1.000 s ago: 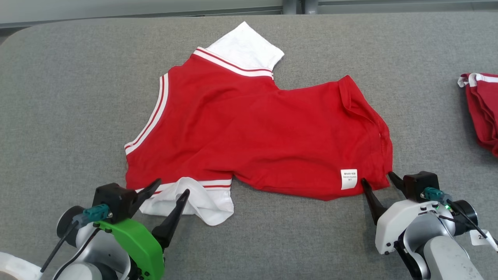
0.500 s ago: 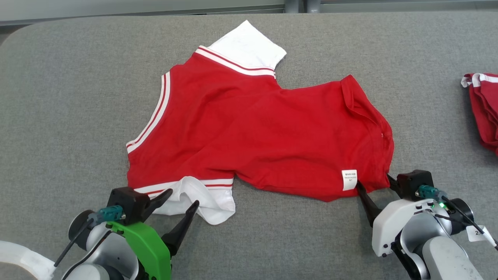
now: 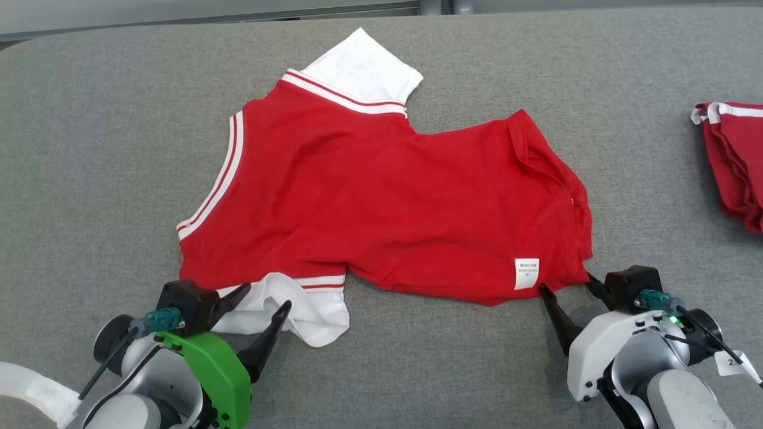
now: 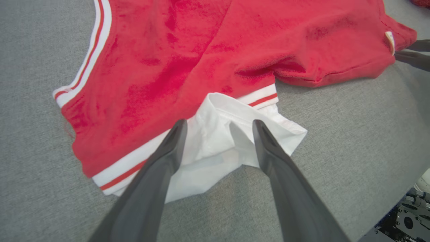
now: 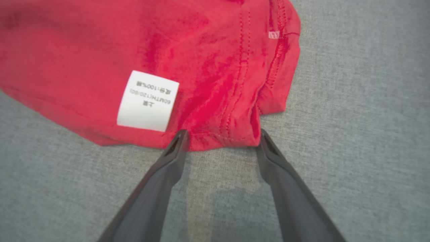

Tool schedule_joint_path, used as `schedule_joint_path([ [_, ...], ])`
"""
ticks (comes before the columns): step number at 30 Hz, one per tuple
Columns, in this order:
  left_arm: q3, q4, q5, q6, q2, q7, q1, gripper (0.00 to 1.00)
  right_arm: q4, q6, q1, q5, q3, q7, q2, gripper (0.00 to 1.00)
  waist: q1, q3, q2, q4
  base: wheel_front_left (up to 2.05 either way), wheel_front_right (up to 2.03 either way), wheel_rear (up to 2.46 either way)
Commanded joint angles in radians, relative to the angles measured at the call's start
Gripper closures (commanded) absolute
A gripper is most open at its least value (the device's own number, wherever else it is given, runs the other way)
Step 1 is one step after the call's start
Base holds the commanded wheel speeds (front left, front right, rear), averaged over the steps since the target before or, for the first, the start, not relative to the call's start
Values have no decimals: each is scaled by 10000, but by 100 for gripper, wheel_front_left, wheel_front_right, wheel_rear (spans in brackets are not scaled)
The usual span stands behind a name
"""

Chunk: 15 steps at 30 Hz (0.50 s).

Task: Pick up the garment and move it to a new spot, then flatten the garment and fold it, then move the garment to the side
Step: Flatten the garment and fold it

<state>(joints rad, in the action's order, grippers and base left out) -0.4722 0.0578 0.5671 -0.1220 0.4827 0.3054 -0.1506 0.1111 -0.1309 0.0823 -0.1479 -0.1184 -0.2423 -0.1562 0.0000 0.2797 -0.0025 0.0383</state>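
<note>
grey felt covers the counter (image 3: 89,149) from edge to edge, and the garment (image 3: 381,202), a red shirt with white sleeves, lies spread near its middle, rumpled and not yet flat. over the last second it has not shifted on the felt; the whole head view slid a little, which i put down to the head moving rather than the shirt. my left tool (image 3: 267,295) stays spread wide, its fingers either side of the near white sleeve (image 3: 310,313), tips over the fabric and pinching nothing. my right tool (image 3: 564,281) is spread wide too and has crept slightly along the hem, its tips now at the corner just beside the care label (image 3: 526,273). i judge both grasps lined up but not closed, so the pick-up is still to come. well off to the right, a second red garment (image 3: 736,161) lies bundled at the edge of the view.
</note>
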Motion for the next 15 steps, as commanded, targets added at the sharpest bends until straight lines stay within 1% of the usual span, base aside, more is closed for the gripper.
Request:
schedule_joint_path([
  [1, 43, -48, -23, 7, 47, -85, -165, 0, -37, 4, -101, -12, -26, -16, 14, 0, 0, 21, 25, -45, 0, 0, 0],
  [7, 53, -298, -172, 166, 225, -5, -162, 0, -159, 4, 67, 47, -150, -30, 17, 0, 0, 80, 25, -80, 0, 0, 0],
  [12, -45, -524, 11, 129, 75, 35, -195, 0, -198, 4, 134, 48, -135, -39, 47, 0, 0, 141, 25, -5, 0, 0, 0],
  [13, -62, -583, 74, 115, 19, 12, -235, 10, -169, 4, 171, 55, -141, -52, 37, 0, 0, 155, 25, 18, 0, 0, 0],
  [14, -100, -672, 119, 98, -17, 13, -275, 37, -127, 4, 220, 69, -169, -68, 21, 0, 0, 166, 25, 34, 0, 0, 0],
  [15, -138, -772, 151, 83, -46, -22, -325, 58, -86, 4, 285, 57, -190, -51, 29, 3, 0, 177, 25, 43, 0, 0, 0],
])
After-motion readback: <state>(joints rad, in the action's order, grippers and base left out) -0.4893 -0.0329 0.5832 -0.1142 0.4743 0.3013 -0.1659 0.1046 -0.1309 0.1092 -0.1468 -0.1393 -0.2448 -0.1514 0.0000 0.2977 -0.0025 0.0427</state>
